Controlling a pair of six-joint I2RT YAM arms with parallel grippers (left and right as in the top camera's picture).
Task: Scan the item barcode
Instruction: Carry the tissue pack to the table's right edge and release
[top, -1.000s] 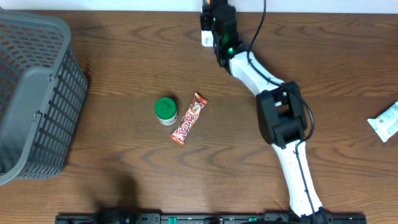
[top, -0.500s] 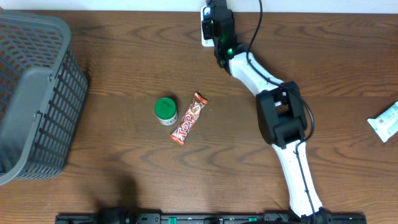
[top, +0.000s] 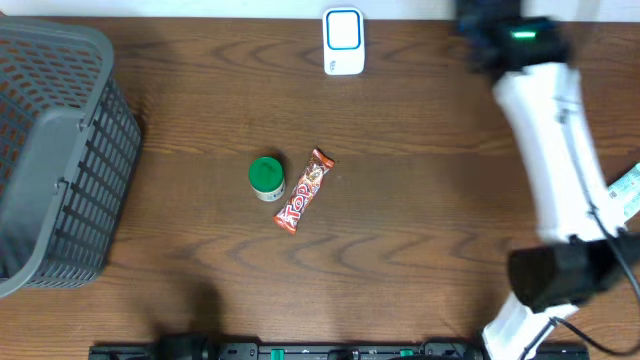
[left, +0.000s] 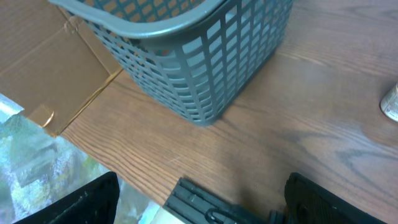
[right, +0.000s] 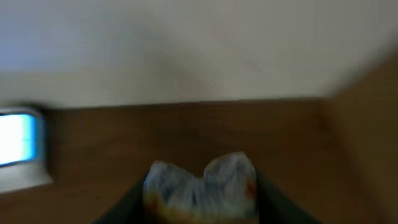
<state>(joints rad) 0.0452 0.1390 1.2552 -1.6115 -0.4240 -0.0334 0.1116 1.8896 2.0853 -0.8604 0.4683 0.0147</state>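
Grey basket (top: 100, 200) at nine o'clock, scanner (top: 343, 40) at twelve, held item out toward one o'clock.
The left gripper (left: 202, 193) hangs spread and empty beside the basket; a green-lidded can (top: 266, 177) and a candy bar (top: 304, 189) lie mid-table. The right gripper (right: 199, 200) is clamped on a pale, blurred packet (right: 186, 177), off at the scanner's three o'clock, so I judge the scan step is over. Next, the packet must be let go off to the right, clear of the scanner.

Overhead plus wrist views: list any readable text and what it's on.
"Kop…": candy bar, white letters; the rest is too small to read.
Scanner: lit blue screen, nothing legible.
Packet at the right edge: print too small.
Held item, right wrist view: too blurred.
Green-lidded jar, basket: no text visible.
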